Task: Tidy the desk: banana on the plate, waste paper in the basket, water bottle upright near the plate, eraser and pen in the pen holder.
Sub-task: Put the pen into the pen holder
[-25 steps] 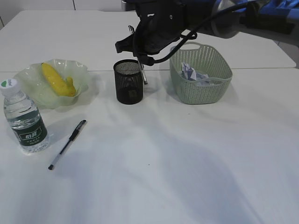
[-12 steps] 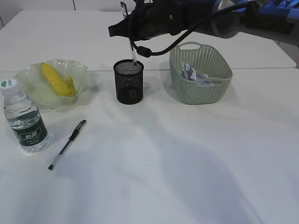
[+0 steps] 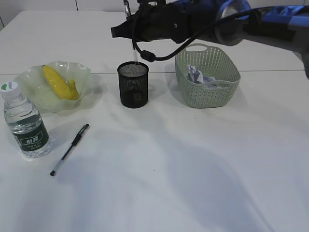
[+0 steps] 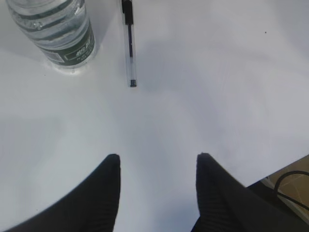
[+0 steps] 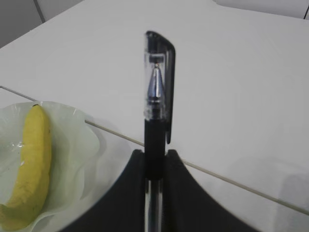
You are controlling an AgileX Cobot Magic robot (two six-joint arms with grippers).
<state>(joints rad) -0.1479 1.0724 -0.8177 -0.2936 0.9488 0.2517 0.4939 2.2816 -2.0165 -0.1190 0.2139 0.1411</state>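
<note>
Exterior view, right gripper pinching pen over holder, left gripper spread.

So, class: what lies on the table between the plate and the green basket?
The black mesh pen holder stands between the plate and basket, as the exterior view shows.

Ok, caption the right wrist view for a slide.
Shut right gripper holds a capped pen upright; banana rests on the plate behind.
</note>
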